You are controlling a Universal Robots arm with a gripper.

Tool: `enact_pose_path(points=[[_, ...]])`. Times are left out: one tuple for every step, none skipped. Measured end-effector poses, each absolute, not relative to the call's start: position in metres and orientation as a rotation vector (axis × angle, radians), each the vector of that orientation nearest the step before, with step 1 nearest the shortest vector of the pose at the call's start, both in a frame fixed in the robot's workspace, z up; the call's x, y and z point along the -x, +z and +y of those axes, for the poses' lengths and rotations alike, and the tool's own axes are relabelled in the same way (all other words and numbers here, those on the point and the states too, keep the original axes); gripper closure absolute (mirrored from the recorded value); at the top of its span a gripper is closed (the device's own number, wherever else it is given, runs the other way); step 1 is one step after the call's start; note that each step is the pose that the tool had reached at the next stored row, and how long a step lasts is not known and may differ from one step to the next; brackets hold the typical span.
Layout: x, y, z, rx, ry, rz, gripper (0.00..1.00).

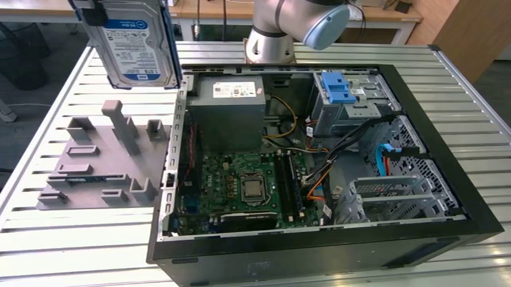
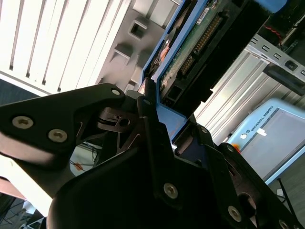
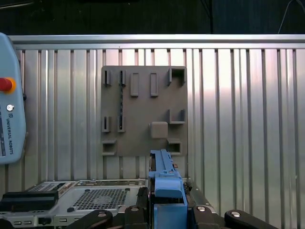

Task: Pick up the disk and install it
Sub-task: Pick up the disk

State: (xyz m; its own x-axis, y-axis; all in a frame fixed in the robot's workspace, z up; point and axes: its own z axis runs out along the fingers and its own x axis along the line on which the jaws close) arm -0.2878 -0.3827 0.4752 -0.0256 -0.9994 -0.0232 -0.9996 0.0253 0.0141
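the disk (image 1: 134,45) is held upright in mid-air, clamped by its blue-railed edges in the gripper (image 2: 169,112), above the grey fixture plate (image 1: 88,161) at the exterior view's left, apart from the open computer case (image 1: 319,251). inside the case a motherboard (image 1: 239,185), a power supply (image 1: 231,113) and a drive cage (image 1: 355,110) with a blue latch (image 1: 339,88) are seen.

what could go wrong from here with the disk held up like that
1. The gripper holds the disk by one end, high above the slatted table near the grey fixture plate; a slip would likely mean a hard fall.
2. Loose cables lie beside the drive cage in the computer case; they might snag the disk.
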Motion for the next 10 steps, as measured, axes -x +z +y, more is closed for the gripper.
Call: enact_pose_path(points=[[0.286,0.475,-0.383,2.188,0.041,2.244,0.64],[0.284,0.475,-0.383,2.188,0.041,2.244,0.64],[0.283,0.475,-0.383,2.188,0.041,2.244,0.64],[0.281,0.475,-0.383,2.188,0.041,2.244,0.64],[0.279,0.475,-0.383,2.188,0.041,2.244,0.64],[0.277,0.475,-0.383,2.188,0.041,2.244,0.64],[0.276,0.475,-0.383,2.188,0.041,2.244,0.64],[0.274,0.475,-0.383,2.188,0.041,2.244,0.64],[0.272,0.475,-0.383,2.188,0.041,2.244,0.64],[0.27,0.475,-0.383,2.188,0.041,2.244,0.64]])
